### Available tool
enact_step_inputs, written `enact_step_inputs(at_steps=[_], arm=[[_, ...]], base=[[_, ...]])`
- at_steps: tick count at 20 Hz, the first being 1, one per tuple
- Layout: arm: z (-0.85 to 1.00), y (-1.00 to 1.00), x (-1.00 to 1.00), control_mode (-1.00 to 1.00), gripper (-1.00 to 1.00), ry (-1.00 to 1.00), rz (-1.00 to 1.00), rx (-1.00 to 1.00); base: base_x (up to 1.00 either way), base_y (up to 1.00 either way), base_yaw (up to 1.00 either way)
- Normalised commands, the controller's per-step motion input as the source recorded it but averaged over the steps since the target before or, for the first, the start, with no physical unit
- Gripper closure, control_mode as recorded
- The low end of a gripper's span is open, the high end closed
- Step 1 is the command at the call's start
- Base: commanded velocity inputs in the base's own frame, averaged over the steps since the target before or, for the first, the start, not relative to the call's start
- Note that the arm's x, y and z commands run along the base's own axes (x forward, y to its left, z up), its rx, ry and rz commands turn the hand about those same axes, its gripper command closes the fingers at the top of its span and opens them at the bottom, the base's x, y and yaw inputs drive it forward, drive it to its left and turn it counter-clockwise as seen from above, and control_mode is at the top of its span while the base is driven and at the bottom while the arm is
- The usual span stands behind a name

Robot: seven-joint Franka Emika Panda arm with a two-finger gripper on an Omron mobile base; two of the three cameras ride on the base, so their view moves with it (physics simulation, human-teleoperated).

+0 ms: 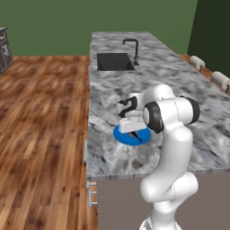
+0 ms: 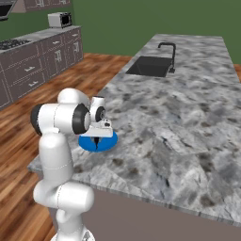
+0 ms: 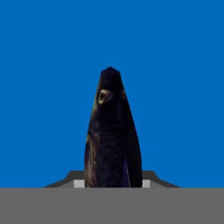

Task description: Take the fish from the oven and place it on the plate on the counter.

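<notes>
grey-and-white marbled stone counter [image 1: 179,90]: two-finger gripper [image 3: 112,181] is clenching slender dark grey-black fish [image 3: 112,131], long axis roughly level over flat round blue plate [image 3: 43,87].

1. The left base view looks forward and down from behind the arm's left side, along the counter [image 1: 179,90] toward the sink [image 1: 114,61] and green wall.
2. The right base view looks from behind the arm's right side, over the same counter, with the sink far off.
3. Both share the plate [image 1: 130,136] near the counter's front edge.
4. The hand view faces straight at the plate, very close, with the fish [image 3: 113,131] held before it.
</notes>
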Motion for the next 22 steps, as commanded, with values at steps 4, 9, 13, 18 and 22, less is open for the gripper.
enact_step_inputs(at_steps=[4,9,13,18,22], arm=[[-0.1,0.0,0.1,-1.0,1.0,0.02,0.0,0.0],[-0.04,0.0,0.12,-1.0,1.0,0.0,0.0,0.0],[0.0,0.0,0.01,-1.0,-1.0,0.0,0.0,0.0],[0.1,0.0,0.0,-1.0,-1.0,0.0,0.0,-0.01],[0.19,0.0,0.0,-1.0,-1.0,0.0,0.01,-0.04]], base=[[0.0,0.0,0.0],[0.0,0.0,0.0],[0.0,0.0,0.0],[0.0,0.0,0.0],[0.0,0.0,0.0]])
